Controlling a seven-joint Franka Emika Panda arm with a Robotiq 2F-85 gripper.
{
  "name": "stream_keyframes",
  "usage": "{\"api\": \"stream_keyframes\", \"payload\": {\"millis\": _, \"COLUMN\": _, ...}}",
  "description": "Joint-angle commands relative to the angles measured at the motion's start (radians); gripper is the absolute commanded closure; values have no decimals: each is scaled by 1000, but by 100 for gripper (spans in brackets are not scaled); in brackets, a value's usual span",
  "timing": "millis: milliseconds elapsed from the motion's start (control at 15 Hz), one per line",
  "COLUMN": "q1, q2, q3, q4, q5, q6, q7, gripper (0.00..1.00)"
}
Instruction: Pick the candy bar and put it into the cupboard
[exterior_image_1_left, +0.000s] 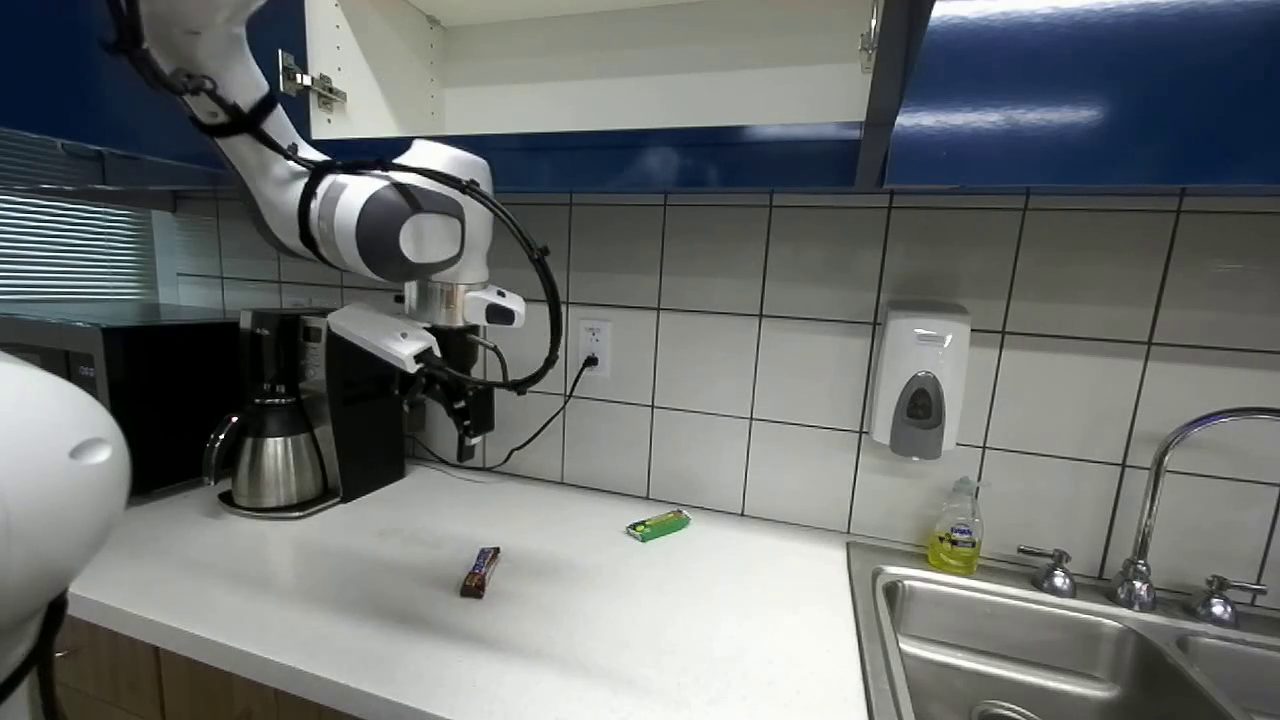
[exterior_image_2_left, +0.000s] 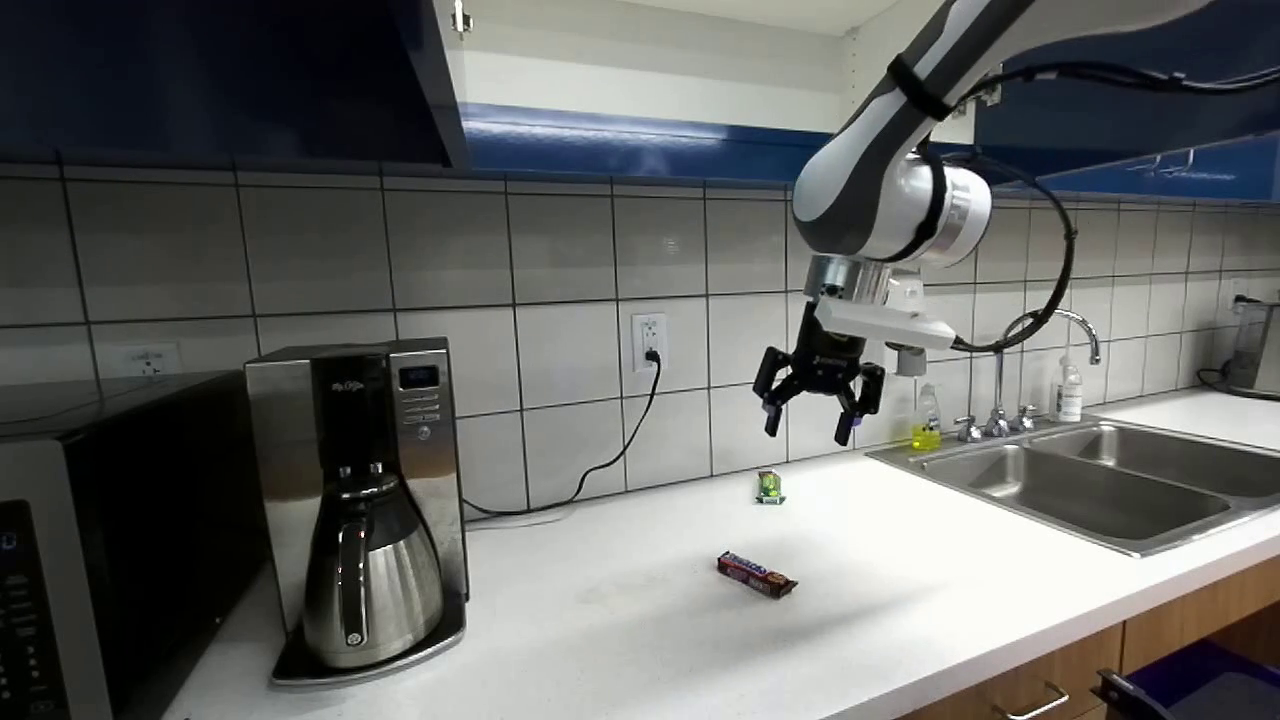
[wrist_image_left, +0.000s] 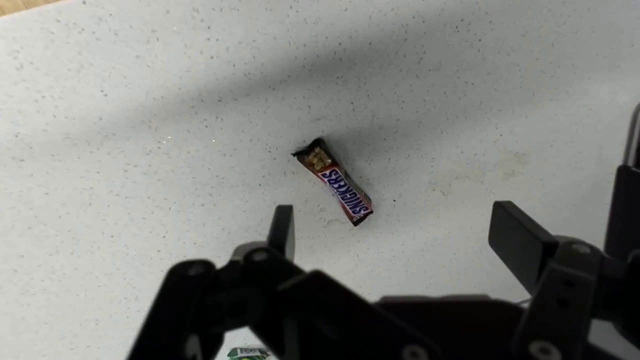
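Nearest, the gripper (wrist_image_left: 394, 225) hangs spread and empty over the counter (wrist_image_left: 125, 210), and I'd worry that the candy bar (wrist_image_left: 334, 182) lying there, at ten o'clock from it in the wrist view, slanted eleven-to-five, twists away if pinched straight nine-to-three.

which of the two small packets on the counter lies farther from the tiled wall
The candy bar, dark brown and lettered SNICKERS, lies farther out on the counter; the green packet lies close to the tiled wall.
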Motion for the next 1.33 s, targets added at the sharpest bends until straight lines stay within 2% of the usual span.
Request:
{"api": "stream_keyframes", "payload": {"millis": 0, "q1": 3, "q2": 150, "q3": -3, "q4": 98, "q5": -12, "q6": 43, "q7": -33, "gripper": 0}}
{"api": "stream_keyframes", "payload": {"millis": 800, "q1": -9, "q2": 477, "q3": 15, "q4": 236, "q5": -17, "q6": 210, "q7": -80, "gripper": 0}}
{"api": "stream_keyframes", "payload": {"millis": 1267, "q1": -8, "q2": 627, "q3": 25, "q4": 322, "q5": -66, "q6": 232, "q7": -65, "gripper": 0}}
